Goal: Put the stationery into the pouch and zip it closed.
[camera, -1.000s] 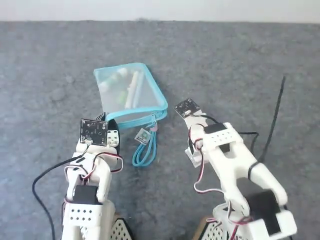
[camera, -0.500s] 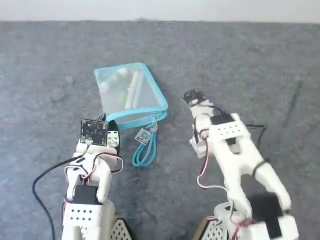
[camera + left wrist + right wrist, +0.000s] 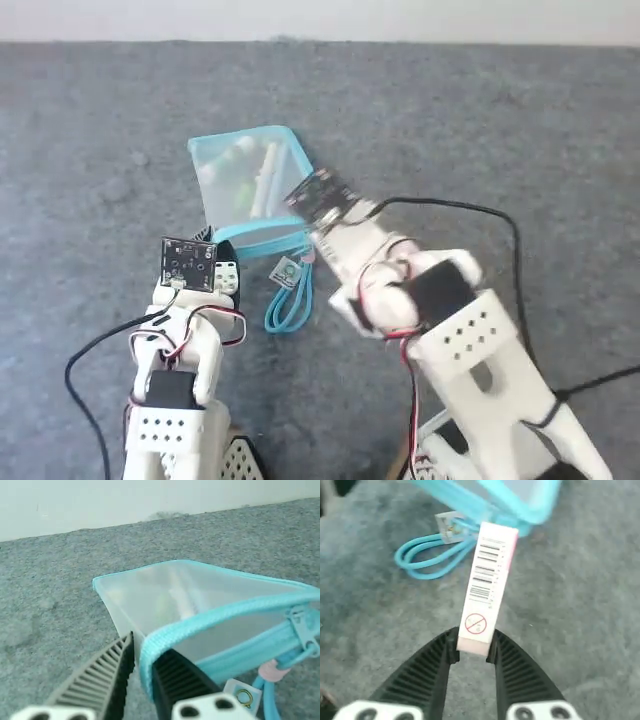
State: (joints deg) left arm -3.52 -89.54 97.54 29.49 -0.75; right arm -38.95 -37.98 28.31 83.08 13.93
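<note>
Main worry for me is the right hand point(image 3: 472, 640): it's closed on just the very end of the white block point(image 3: 485, 585) (barcode label, pink edge, looks like an eraser), so most of it sticks out past the fingers. If the free end bumps the teal rim rather than finding the opening, I'd guess it'll swivel in the grip or pop out, or just shove the pouch point(image 3: 250, 185) across the worktop point(image 3: 500, 150). The left hand point(image 3: 145, 650) is nearly closed, pinching a thin bit of the pouch's zip edge near one corner and propping the mouth up. That's not much fabric to hang on to, so a push from the block could tug it loose and let the mouth flop shut. The pouch itself is see-through plastic with teal trim, lying flat between the two arms, with a couple of pale pen-like things point(image 3: 262, 178) already inside. The zip pull point(image 3: 300, 625) sits at the far end of the opening, and the teal strap point(image 3: 290, 305) with its little tag point(image 3: 288, 270) is looped on the worktop right beside it, which could snag when zipping.
</note>
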